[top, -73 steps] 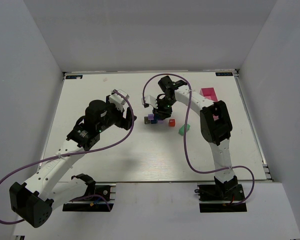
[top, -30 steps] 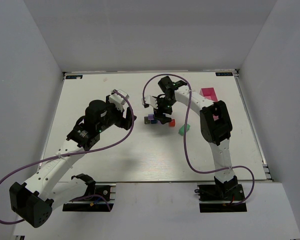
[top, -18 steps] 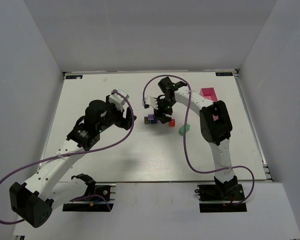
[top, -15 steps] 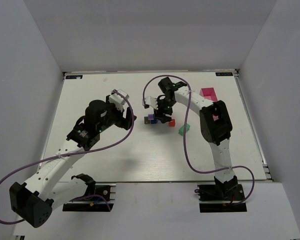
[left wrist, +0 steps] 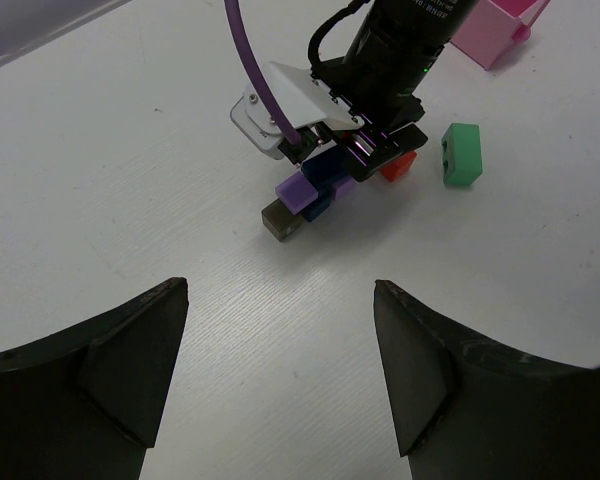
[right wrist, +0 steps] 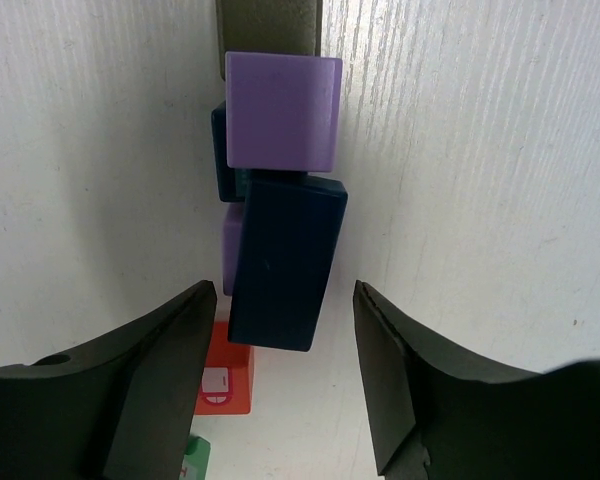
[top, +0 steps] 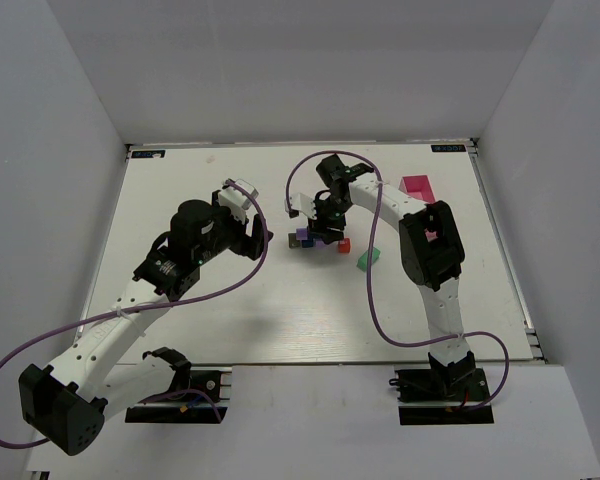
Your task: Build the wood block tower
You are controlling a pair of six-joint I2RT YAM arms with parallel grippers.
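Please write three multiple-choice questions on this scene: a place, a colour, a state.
1. The green block lies: A in a tray; B apart from the block cluster; C atop a purple block.
2. The block that the right claw straddles is: A dark blue; B red; C green.
3. The left claw is: A open, empty; B shut on a block; C shut, empty.
Answers: B, bare table surrounds it; A, seen in the right wrist view; A, its jaws stand wide apart, nothing between.

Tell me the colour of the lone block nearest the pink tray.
The block is green, clearest in the left wrist view.
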